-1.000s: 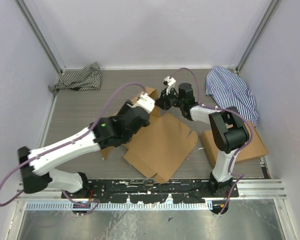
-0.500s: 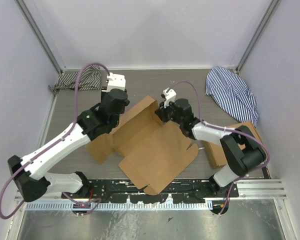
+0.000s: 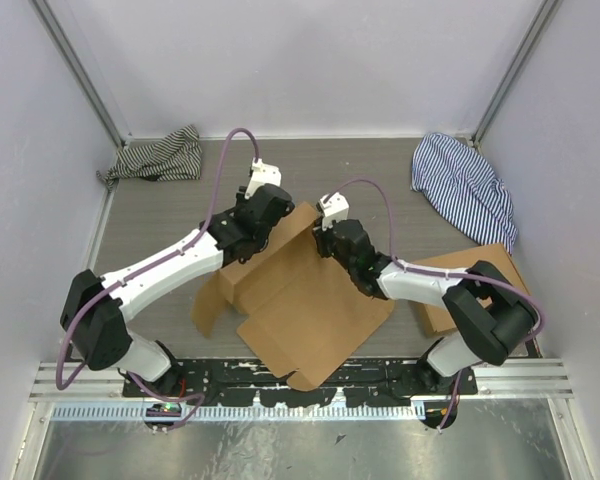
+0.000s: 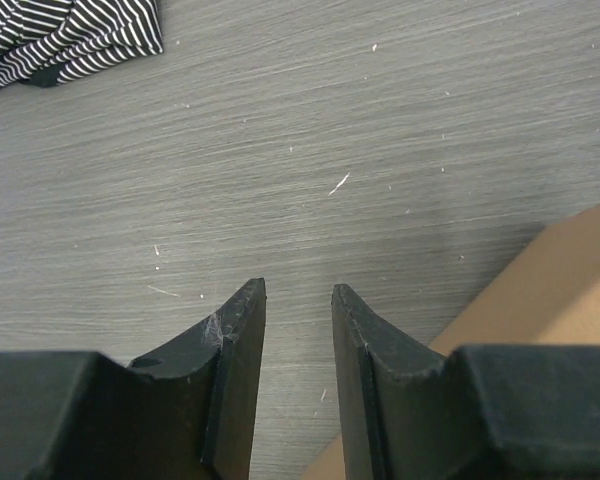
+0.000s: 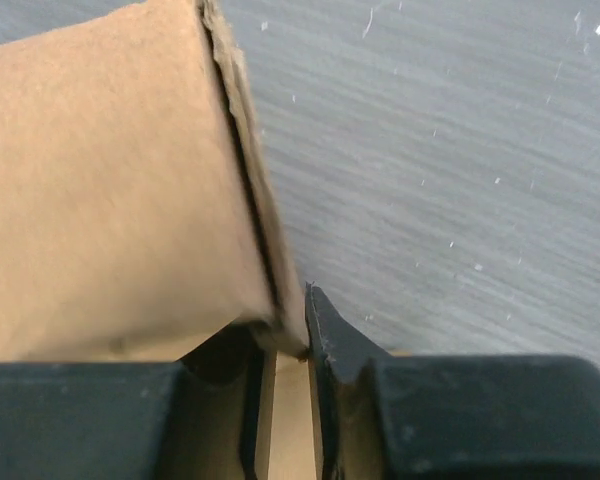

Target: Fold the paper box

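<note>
The paper box (image 3: 315, 300) is a brown die-cut cardboard sheet lying mid-table, partly folded, with its far flaps raised. My left gripper (image 3: 258, 218) hangs over its far-left corner. In the left wrist view, the left gripper (image 4: 298, 290) is open with only bare table between the fingers and a cardboard edge (image 4: 550, 290) to its right. My right gripper (image 3: 322, 236) is at the far flap. In the right wrist view, a raised flap (image 5: 110, 180) runs into the right gripper (image 5: 285, 330), its edge pressed against one finger (image 5: 332, 340); the other finger is hidden.
A dark striped cloth (image 3: 160, 157) lies at the far left, also showing in the left wrist view as the cloth (image 4: 70, 35). A blue striped cloth (image 3: 465, 185) lies far right. A flat cardboard stack (image 3: 432, 320) sits under the right arm.
The left arm swung off the sheet to the far left, then back to the far flap, and its jaws narrowed. The right gripper drew the flap nearer; the sheet's left side rose.
</note>
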{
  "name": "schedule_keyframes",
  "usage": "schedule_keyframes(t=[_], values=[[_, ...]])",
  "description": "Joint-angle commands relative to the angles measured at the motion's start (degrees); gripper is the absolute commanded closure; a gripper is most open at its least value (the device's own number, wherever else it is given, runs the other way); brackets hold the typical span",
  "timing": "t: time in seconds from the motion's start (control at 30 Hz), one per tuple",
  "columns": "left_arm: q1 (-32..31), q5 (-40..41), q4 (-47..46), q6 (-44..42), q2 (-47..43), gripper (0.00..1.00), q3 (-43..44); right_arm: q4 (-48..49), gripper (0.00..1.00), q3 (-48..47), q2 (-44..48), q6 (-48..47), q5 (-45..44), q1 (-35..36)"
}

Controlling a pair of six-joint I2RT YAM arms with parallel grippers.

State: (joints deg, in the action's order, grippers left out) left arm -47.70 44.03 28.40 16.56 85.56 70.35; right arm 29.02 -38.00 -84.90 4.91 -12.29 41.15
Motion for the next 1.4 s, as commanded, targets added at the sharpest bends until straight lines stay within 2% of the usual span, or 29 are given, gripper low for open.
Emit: schedule_keyframes(t=[0.0, 0.23, 0.4, 0.6, 0.73, 0.93, 1.27, 1.37], values=[[0.0, -1.0, -1.3, 0.6, 0.7, 0.61, -0.9, -0.5, 0.75, -0.5, -2.6, -0.7, -3.8, 1.3], [0.1, -0.8, -2.4, -0.4, 0.6, 0.61, -2.8, 2.0, 0.70, -2.5, -5.7, -6.4, -2.7, 1.2], [0.2, -0.5, -3.0, -0.9, 0.7, 0.61, -3.6, 2.1, 0.69, -4.1, -6.9, -5.9, -0.7, -0.7], [0.4, -0.1, -3.2, -0.8, 1.2, 0.62, -3.7, 6.4, 0.68, -3.0, -6.7, -4.2, 13.3, -5.5], [0.7, -0.5, -3.5, -0.6, 1.1, 0.62, -4.0, 8.0, 0.70, -4.1, -8.2, -2.2, 20.1, -8.2], [0.9, -1.4, -3.6, -0.6, 1.5, 0.63, -3.9, 10.4, 0.73, -5.6, -10.6, -2.1, 26.3, -8.4], [1.0, -2.2, -3.5, -0.7, 2.2, 0.63, -3.8, 9.2, 0.73, -9.9, -14.1, -3.7, 29.3, -8.5], [1.1, -2.2, -3.2, -0.8, 2.6, 0.63, -3.4, 8.9, 0.79, -11.0, -14.9, -3.7, 29.7, -8.7]])
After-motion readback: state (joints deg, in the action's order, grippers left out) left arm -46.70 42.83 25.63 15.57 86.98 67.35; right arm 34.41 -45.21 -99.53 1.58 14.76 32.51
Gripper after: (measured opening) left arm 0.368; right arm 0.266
